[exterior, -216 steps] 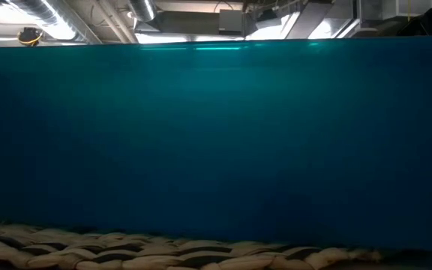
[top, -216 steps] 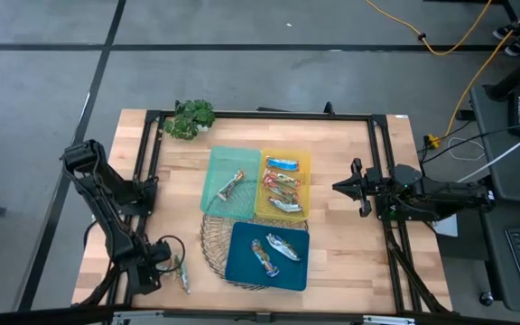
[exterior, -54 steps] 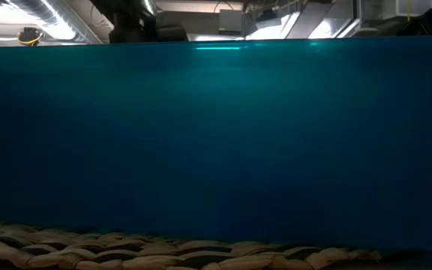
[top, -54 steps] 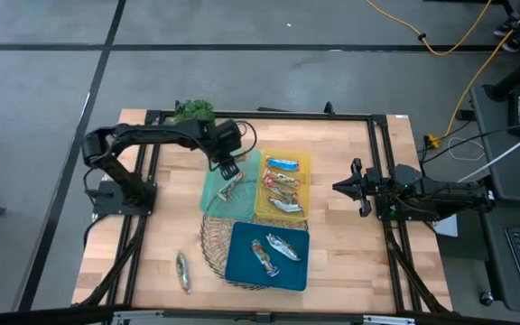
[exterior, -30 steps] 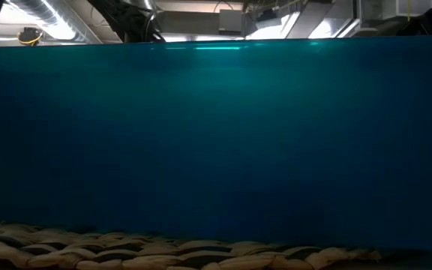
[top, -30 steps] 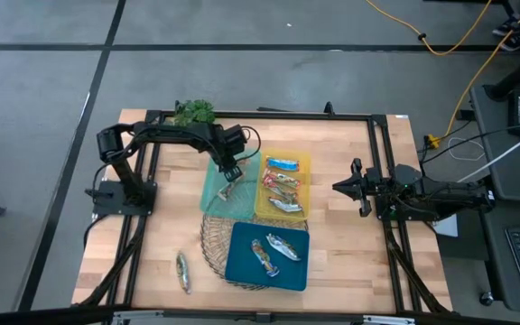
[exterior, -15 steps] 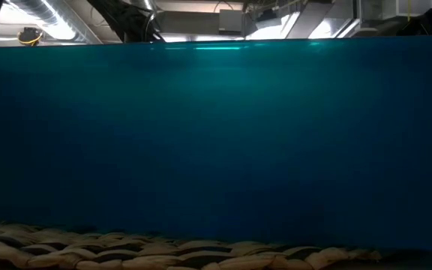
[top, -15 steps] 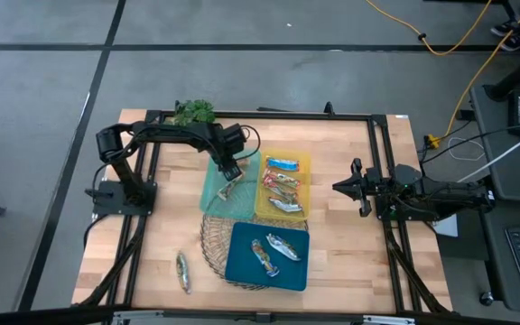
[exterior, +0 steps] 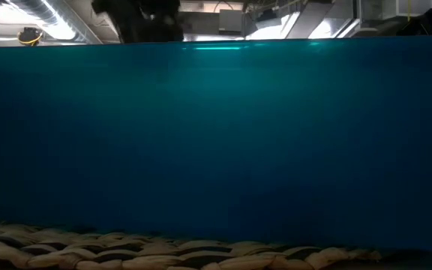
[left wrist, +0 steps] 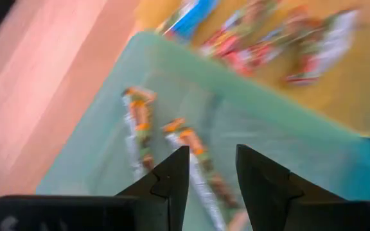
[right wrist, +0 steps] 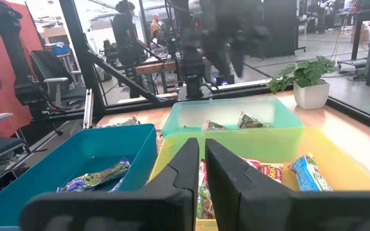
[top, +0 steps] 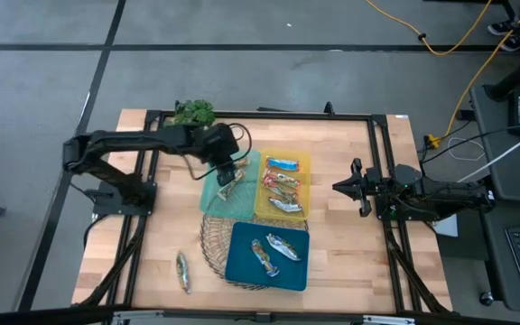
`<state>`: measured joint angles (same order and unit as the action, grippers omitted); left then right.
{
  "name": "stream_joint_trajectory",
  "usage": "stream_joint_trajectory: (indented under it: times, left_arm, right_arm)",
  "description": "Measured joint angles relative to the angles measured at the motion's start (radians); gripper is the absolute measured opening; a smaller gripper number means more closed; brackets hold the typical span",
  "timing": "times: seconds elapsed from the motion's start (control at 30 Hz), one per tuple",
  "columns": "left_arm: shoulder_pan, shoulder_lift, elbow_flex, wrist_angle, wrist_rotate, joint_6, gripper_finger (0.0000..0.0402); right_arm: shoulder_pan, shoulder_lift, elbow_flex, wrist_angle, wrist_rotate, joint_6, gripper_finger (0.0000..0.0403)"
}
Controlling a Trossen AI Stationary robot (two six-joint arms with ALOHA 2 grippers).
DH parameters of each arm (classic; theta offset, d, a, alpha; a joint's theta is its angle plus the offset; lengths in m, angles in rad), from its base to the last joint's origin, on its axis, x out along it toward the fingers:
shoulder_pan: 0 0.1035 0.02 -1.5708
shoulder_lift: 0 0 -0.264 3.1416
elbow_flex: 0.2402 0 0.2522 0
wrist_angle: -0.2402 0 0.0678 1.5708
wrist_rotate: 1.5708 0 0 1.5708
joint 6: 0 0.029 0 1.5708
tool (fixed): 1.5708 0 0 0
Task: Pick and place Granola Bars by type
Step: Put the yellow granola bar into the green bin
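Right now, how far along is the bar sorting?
Mostly done: two bars lie in the green tray, several in the yellow tray and two in the blue tray. The left gripper is over the green tray, open and empty. One bar remains on the table. The right gripper waits, shut.

Broad teal tray wall [exterior: 216,142] across nearly everything, woven basket edge [exterior: 163,251] below, dark arm [exterior: 137,19] above.
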<state>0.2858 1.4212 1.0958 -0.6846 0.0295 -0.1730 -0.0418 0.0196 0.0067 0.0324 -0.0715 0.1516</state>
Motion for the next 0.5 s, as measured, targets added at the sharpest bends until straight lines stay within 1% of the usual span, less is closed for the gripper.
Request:
stream_joint_trajectory:
  times: [0.13, 0.27, 0.37, 0.5]
  left_arm:
    - [-0.071, -0.109, 0.000, 0.001, 0.045, -0.006, 0.0119]
    - [-0.170, -0.199, 0.000, -0.001, 0.068, -0.007, 0.0115]
    - [-0.250, -0.247, 0.000, -0.001, 0.070, -0.012, 0.0114]
    - [-0.359, -0.284, 0.000, 0.001, 0.069, -0.077, 0.0115]
  right_arm:
    - [0.000, 0.000, 0.000, 0.000, 0.000, -0.001, 0.0032]
    - [0.000, 0.000, 0.000, 0.000, 0.000, -0.001, 0.0032]
    - [0.000, 0.000, 0.000, 0.000, 0.000, 0.000, 0.0032]
    - [0.000, 0.000, 0.000, 0.000, 0.000, 0.000, 0.0032]
